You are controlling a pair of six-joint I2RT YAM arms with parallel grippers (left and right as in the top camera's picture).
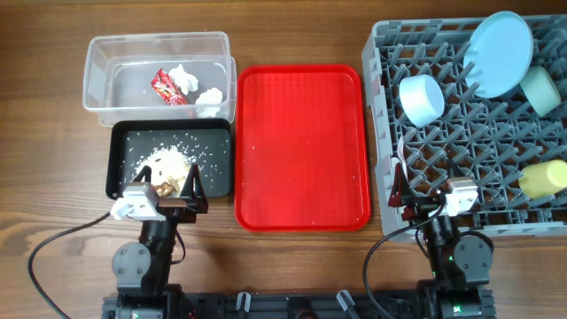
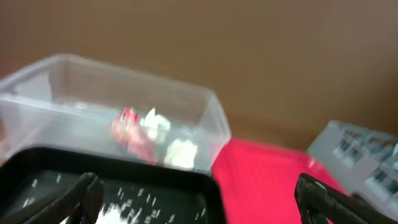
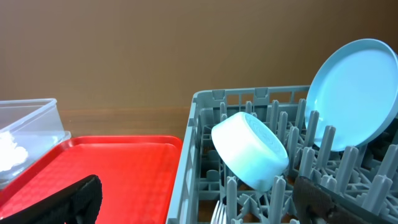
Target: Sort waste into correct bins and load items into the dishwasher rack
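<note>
I am reading the left hand (image 1: 166,180) as released; its fingers (image 2: 81,196) are standing wide apart at the edges of the left wrist view, with nothing between them; it is hanging over the near part of the black tray (image 1: 116,164). That tray is holding the brown food scraps (image 1: 168,168) and scattered white rice crumbs (image 1: 199,143); just behind it, the clear plastic tub (image 1: 97,62) is holding the red snack wrapper (image 1: 166,87) and the crumpled white tissues (image 1: 186,77).

The red serving tray (image 1: 301,106) is lying on the desk (image 1: 53,177) between the two bins and the grey dishwasher rack (image 1: 379,80); it is carrying a few white specks.

I am reading the right hand (image 1: 418,190) as released too; its fingers (image 3: 74,199) are spread with nothing between them; it is sitting at the rack's near left corner.

Rack contents:
- the pale blue plate (image 1: 498,53) is standing on edge at the far side;
- the pale blue bowl (image 1: 421,99) is lying tilted, left of the plate;
- the mint green bowl (image 1: 540,89) is sitting just beside the plate, at the right edge;
- the yellow cup (image 1: 542,179) is lying at the near right;
- the white plastic cutlery (image 1: 400,158) is standing by the left wall, just beyond the right hand.
</note>
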